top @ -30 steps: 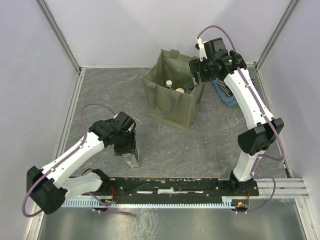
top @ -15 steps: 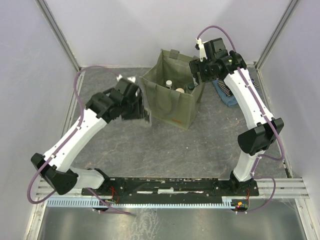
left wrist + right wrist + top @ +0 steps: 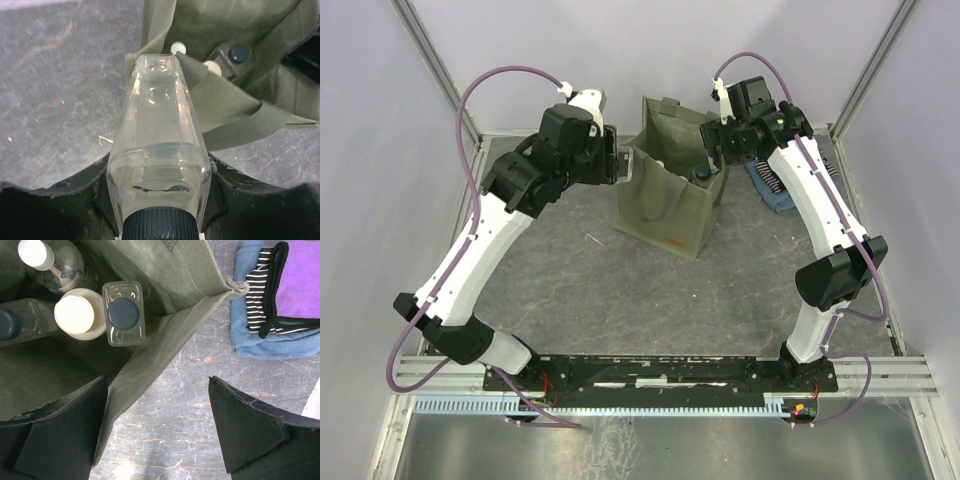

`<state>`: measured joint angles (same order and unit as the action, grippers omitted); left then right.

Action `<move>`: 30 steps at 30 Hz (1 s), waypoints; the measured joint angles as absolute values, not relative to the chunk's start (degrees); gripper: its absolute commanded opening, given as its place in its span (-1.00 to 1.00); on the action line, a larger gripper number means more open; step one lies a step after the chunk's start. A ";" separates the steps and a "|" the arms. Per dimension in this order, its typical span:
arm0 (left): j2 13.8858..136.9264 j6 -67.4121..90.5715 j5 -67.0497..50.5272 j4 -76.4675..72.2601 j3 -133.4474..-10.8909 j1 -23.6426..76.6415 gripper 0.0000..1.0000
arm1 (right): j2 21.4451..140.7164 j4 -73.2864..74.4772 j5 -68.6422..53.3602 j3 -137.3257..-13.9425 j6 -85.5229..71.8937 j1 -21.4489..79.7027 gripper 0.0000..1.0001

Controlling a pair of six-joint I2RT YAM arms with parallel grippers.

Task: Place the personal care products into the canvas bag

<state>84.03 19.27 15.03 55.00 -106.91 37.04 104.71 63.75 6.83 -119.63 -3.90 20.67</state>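
Containers sit inside the canvas bag (image 3: pixel 665 215), which stands at the back of the bench (image 3: pixel 620 290). The right wrist view shows a nozzle-topped bottle (image 3: pixel 36 254) with a white top, a cream-white jar (image 3: pixel 75 314) just beside it, a second clear bottle (image 3: pixel 123 314) with a dark cap touching the jar, and a third clear bottle (image 3: pixel 10 322) at the picture's left edge.

One clear rectangular bottle (image 3: pixel 157 135) is outside the bag. The left jaws grip it by its sides near the dark cap. It is held in the air with its base pointing at the bag's left rim (image 3: pixel 225 100). Whether the base touches the fabric cannot be told.

The right jaws stand open and hold nothing. They straddle the bag's right wall (image 3: pixel 165 280), one finger (image 3: pixel 60 435) on the inner side and the other (image 3: pixel 250 430) over the bare bench. It is unclear whether the inner finger touches the fabric.

A folded cloth (image 3: pixel 280 305) in blue, purple and stripes lies on the bench just right of the bag.
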 measured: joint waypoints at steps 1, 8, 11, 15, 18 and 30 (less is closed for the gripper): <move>84.44 18.22 15.03 55.22 -108.33 37.06 -0.95 | 104.71 63.83 7.01 -119.63 -3.75 20.67 0.78; 84.71 13.02 13.54 51.99 -117.91 37.04 -0.95 | 104.81 64.27 8.29 -119.66 -3.36 20.62 0.78; 85.36 11.57 10.98 50.15 -120.84 37.04 -0.95 | 105.08 64.38 8.86 -119.68 -3.29 20.58 0.78; 87.85 9.34 7.38 47.42 -123.35 37.04 -0.95 | 105.65 64.82 9.30 -120.09 -3.31 20.49 0.79; 91.07 7.97 4.71 45.52 -123.44 37.04 -0.95 | 106.04 65.34 9.50 -120.77 -3.31 20.49 0.80; 106.78 6.48 -6.24 46.17 -126.93 37.04 -0.95 | 107.48 68.71 14.06 -126.82 -4.64 19.64 0.79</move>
<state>106.78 6.48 -6.24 46.17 -126.93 37.04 107.48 68.71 14.06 -126.82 -4.64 19.64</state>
